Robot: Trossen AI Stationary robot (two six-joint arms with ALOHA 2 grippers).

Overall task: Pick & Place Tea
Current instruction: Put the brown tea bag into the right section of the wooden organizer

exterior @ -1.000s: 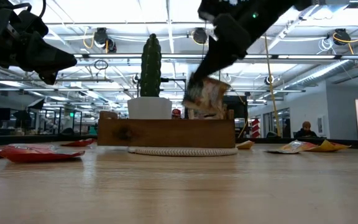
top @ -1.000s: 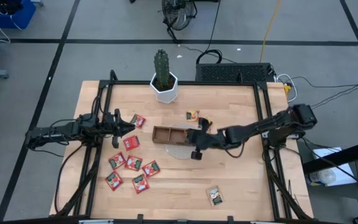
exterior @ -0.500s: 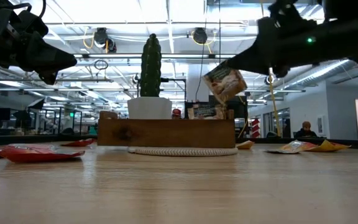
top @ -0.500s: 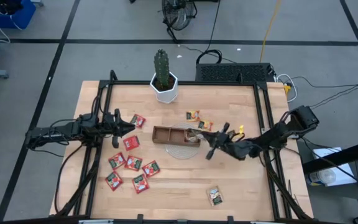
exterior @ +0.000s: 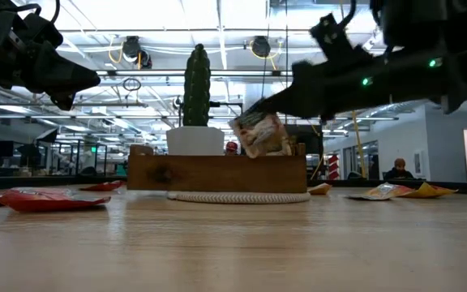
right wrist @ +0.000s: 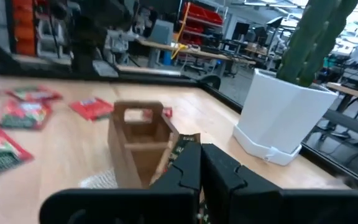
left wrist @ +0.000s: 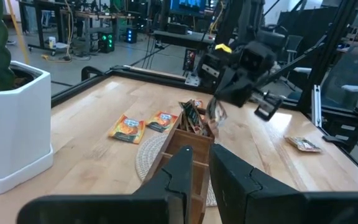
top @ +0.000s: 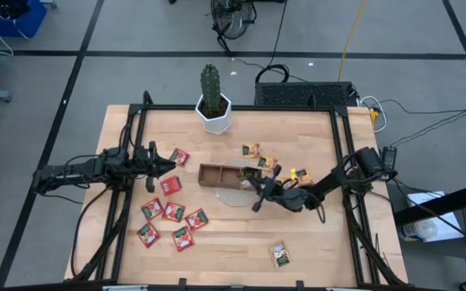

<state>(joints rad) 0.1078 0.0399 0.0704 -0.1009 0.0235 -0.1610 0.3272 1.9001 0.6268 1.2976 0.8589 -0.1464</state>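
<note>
A brown wooden tray (top: 221, 174) rests on a round woven mat (top: 235, 196) at mid-table. My right gripper (top: 256, 181) reaches in from the right and is shut on a grey-white tea sachet (exterior: 258, 134) over the tray's right end. Sachets (left wrist: 191, 118) stand inside the tray. Several red sachets (top: 174, 212) lie flat on the table's left half. Two orange ones (top: 252, 149) lie beyond the tray and a grey-white one (top: 279, 255) lies near the front. My left gripper (top: 171, 164) hovers left of the tray, fingers nearly together, with nothing between them. My right gripper pinches the sachet's upper edge (exterior: 272, 118) between its two fingers. The fingers come nearly level from the table's right side. The sachet hangs tilted below the fingertips. Its lower edge is level with the tray's top rim; I cannot tell whether it touches the tray.
A cactus in a white pot (top: 214, 113) stands at the far edge behind the tray. Black frame rails (top: 342, 153) run along both sides of the table. Bare wood (top: 241, 242) lies in front of the tray.
My right gripper swung toward the table's right edge, raising the sachet. It then came back left and down to the tray's right end, tipping to nearly level. It stayed shut on the sachet, which now hangs lower, at the tray's rim.
</note>
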